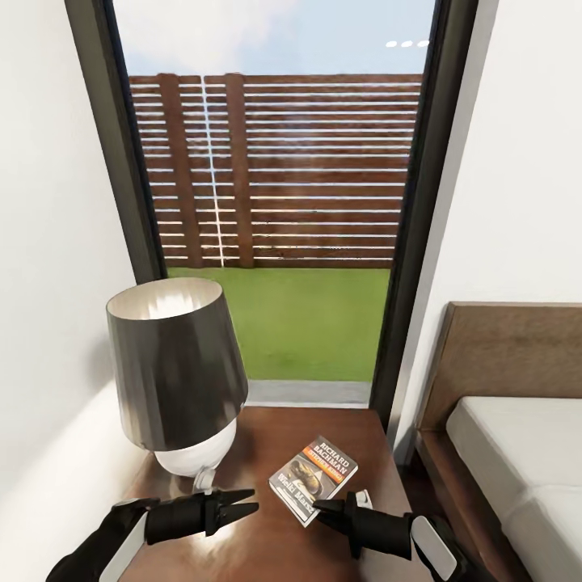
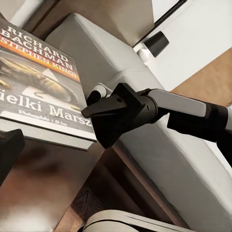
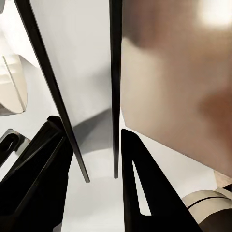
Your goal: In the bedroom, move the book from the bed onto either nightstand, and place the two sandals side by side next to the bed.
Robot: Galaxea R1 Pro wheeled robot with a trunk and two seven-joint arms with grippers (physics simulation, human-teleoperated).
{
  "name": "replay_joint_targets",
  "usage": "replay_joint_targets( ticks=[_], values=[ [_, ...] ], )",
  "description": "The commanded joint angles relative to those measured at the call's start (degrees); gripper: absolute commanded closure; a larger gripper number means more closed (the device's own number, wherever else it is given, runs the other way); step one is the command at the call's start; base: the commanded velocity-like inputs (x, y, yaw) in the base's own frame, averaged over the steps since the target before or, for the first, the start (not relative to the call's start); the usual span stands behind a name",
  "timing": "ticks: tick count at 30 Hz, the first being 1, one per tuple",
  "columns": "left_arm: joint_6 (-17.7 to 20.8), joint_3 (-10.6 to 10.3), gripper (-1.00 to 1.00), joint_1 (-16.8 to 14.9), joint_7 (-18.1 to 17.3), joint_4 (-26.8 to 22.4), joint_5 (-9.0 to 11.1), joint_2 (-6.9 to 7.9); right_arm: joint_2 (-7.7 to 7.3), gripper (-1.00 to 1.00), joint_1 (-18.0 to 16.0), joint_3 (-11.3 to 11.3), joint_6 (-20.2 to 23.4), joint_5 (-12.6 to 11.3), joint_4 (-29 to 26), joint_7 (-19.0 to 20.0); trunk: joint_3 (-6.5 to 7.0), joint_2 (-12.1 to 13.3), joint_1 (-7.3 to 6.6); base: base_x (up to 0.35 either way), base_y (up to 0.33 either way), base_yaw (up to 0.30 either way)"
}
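The book, dark grey with an orange band, is held above the nightstand to the right of the lamp. My right gripper is at the book's near edge, its fingers closed on it. From the left wrist the book fills the near side, with the right gripper at its corner. My left gripper hovers open over the nightstand, a little left of the book. In the right wrist view the gripper has the book, seen edge-on, between its black fingers. The bed stands to the right. The sandals are out of view.
A lamp with a dark shade and white base takes up the nightstand's left half, close to my left arm. A white wall runs along the left. Behind the nightstand a tall dark-framed window looks onto a slatted fence and grass.
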Motion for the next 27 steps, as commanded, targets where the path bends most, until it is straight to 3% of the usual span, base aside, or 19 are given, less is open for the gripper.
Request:
replay_joint_targets(
  ticks=[1, 5, 16, 22, 27],
  values=[
    [0.61, -0.26, -1.00, -0.03, 0.01, 0.01, 0.56, 0.07, -0.06, 1.00, -0.04, 0.23, 0.01, 0.05, 0.01, 0.33, -0.06, -0.03, -0.01, 0.004, 0.000, 0.000],
    [0.62, -0.27, -1.00, -0.06, 0.01, 0.02, 0.58, 0.07, -0.06, 1.00, -0.04, 0.23, 0.01, 0.05, 0.01, 0.33, -0.06, -0.03, -0.01, 0.001, 0.000, 0.000],
    [0.62, -0.27, -1.00, -0.03, -0.06, -0.01, 0.58, 0.07, -0.06, 1.00, -0.04, 0.23, 0.01, 0.03, 0.01, 0.33, -2.03, -4.44, 2.40, 0.000, 0.000, 0.000],
    [0.62, -0.27, -1.00, -0.03, -0.01, 0.01, 0.58, 0.07, -0.06, 1.00, -0.04, 0.23, 0.01, 0.05, 0.01, 0.33, -2.03, -4.44, 2.40, 0.000, 0.000, 0.000],
    [0.62, -0.27, -1.00, -0.03, 0.00, 0.00, 0.58, 0.07, -0.06, 1.00, -0.04, 0.23, 0.01, 0.05, 0.01, 0.33, -2.93, -6.44, 3.50, 0.000, 0.000, 0.000]
  ],
)
